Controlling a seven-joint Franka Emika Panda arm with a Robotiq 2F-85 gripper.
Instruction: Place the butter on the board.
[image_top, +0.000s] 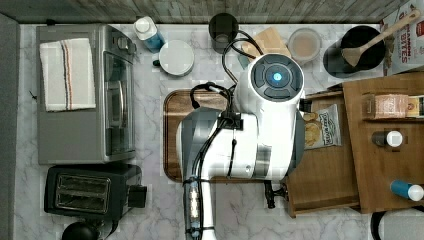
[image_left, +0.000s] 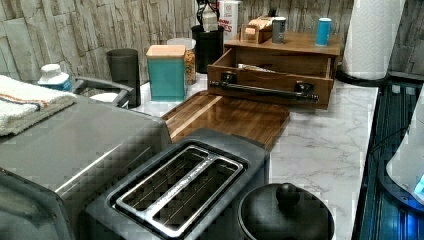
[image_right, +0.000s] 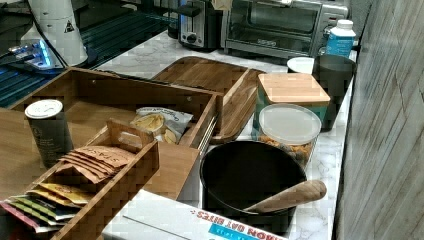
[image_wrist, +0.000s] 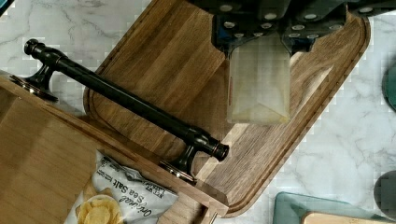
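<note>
The wrist view shows the hand (image_wrist: 258, 70) with its fingers closed on the butter (image_wrist: 258, 81), a pale, wrapped rectangular block gripped at its upper end and hanging below the fingertips. Directly beneath the hand and the butter lies the board (image_wrist: 173, 60), dark brown with rounded corners and a raised rim; the butter hangs well clear of the board. Beside the hand, the drawer (image_wrist: 42, 158) stands pulled open, and its black bar handle (image_wrist: 126, 102) crosses over one end of the board. Inside the drawer, farther from the hand than the handle, lies a bag of chips (image_wrist: 121, 198). Marble surface (image_wrist: 355, 140) shows past the board's rim on the side of the hand away from the drawer. In the top view, the white arm (image_top: 250, 135) covers most of the board (image_top: 175, 135), with the drawer (image_top: 325, 180) to the top view's right of it and a toaster oven (image_top: 85, 95) and a toaster (image_top: 85, 192) well apart to the top view's left. In the left view, the board (image_left: 235, 117) lies flat on the surface (image_left: 325, 145) between the toaster (image_left: 180, 192) and the drawer (image_left: 270, 82), with a teal canister (image_left: 166, 72) just beside its far edge.
</note>
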